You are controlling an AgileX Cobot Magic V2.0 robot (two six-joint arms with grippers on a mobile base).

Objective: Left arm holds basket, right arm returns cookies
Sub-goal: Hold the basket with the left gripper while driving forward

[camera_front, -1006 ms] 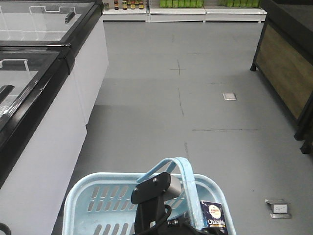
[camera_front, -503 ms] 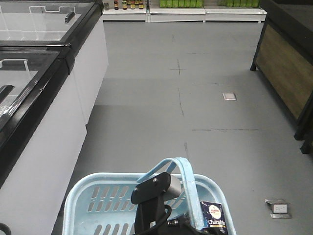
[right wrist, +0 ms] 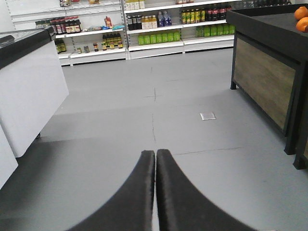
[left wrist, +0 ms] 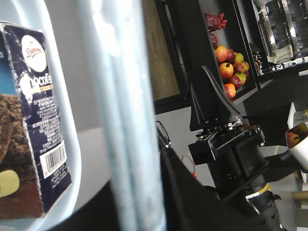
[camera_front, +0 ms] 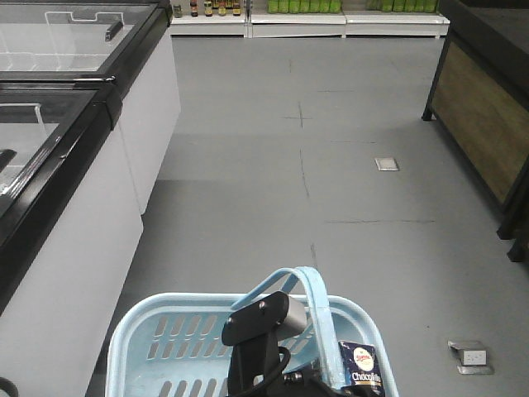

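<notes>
My right jaws are pressed shut on nothing, well apart from the cookies [camera_front: 361, 366] standing in the basket [camera_front: 198, 298] corner; its handle [camera_front: 318, 310] passes my left jaws, grip unseen, likely steadying it for my reach.

Left arm [camera_front: 258, 321]: handle [camera_front: 312, 289] just ahead of jaws, against bracket; cookies [camera_front: 360, 367] right of jaws, inside basket [camera_front: 190, 299]. Right gripper [right wrist: 155, 153]: freezer [right wrist: 29, 86] left of jaws, counter [right wrist: 264, 77] right, shelves [right wrist: 159, 29] far ahead.
</notes>
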